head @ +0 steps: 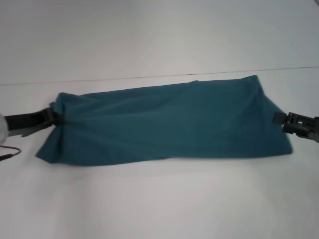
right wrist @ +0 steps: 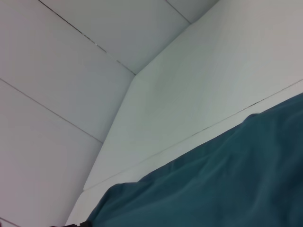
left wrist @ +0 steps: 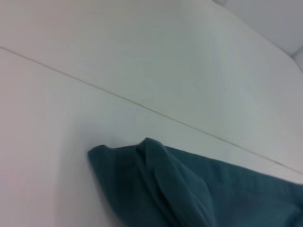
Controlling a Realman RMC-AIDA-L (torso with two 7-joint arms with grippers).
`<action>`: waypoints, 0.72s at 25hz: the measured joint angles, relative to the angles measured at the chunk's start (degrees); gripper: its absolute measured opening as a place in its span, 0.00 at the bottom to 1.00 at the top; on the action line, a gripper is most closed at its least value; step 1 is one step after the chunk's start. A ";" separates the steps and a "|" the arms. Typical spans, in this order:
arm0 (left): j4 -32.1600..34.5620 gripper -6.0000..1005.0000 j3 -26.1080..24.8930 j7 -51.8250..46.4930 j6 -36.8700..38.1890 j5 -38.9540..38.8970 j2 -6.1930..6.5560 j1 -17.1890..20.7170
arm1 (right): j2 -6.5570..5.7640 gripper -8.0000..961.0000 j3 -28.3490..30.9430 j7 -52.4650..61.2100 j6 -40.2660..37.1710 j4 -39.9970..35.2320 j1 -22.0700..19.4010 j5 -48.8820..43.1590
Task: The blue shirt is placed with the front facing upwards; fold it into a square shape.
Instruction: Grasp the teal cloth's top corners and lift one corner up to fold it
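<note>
1. Head view: the shirt [head: 169, 124] lies on the white table [head: 159, 199] as a long band running left to right, already folded lengthwise; no lettering or collar shows.
2. The left gripper [head: 56, 117] is at the band's left end, where the cloth bunches into gathers around its tip. That bunching suggests the jaws are clenched on the shirt there, probably to keep that end taut or to lift it across.
3. The right gripper [head: 279, 118] sits at the right edge, touching the cloth or just clear of it. I cannot tell whether its jaws are pinching the hem or released.
4. Both arms at opposite ends fits a stage between folds: the band probably needs its ends brought over to make a square.
5. Left wrist view: a puckered corner of the shirt [left wrist: 156, 179] rises in ridges from the table [left wrist: 57, 118], consistent with a pinch just out of view. No fingers show.
6. Right wrist view: a smooth stretch of shirt [right wrist: 227, 179] lies flat on the table [right wrist: 199, 104].
7. Containers: none in any view.
</note>
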 joint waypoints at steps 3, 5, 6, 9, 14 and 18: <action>-0.36 0.03 -5.35 -0.89 0.57 2.91 0.87 0.06 | 0.00 0.99 0.01 0.01 0.06 0.00 -0.01 0.00; -0.32 0.03 -8.65 -2.69 0.35 6.06 1.61 0.12 | 0.00 0.99 -0.02 0.09 0.06 0.00 0.02 0.00; -0.27 0.03 -9.37 -3.01 0.31 6.79 1.74 0.12 | 0.00 0.99 -0.04 0.12 0.06 0.00 0.05 0.00; -0.10 0.03 -13.10 -4.15 0.15 10.24 2.40 0.14 | 0.00 0.99 -0.04 0.14 0.06 0.00 0.06 0.00; 0.10 0.03 -18.10 -4.46 -0.80 13.98 3.15 0.19 | 0.00 0.99 0.00 0.17 0.06 0.00 -0.15 0.00; 0.57 0.03 -18.62 -4.46 -1.13 14.34 3.23 0.52 | 0.00 0.98 0.01 0.17 0.12 0.02 -0.21 0.00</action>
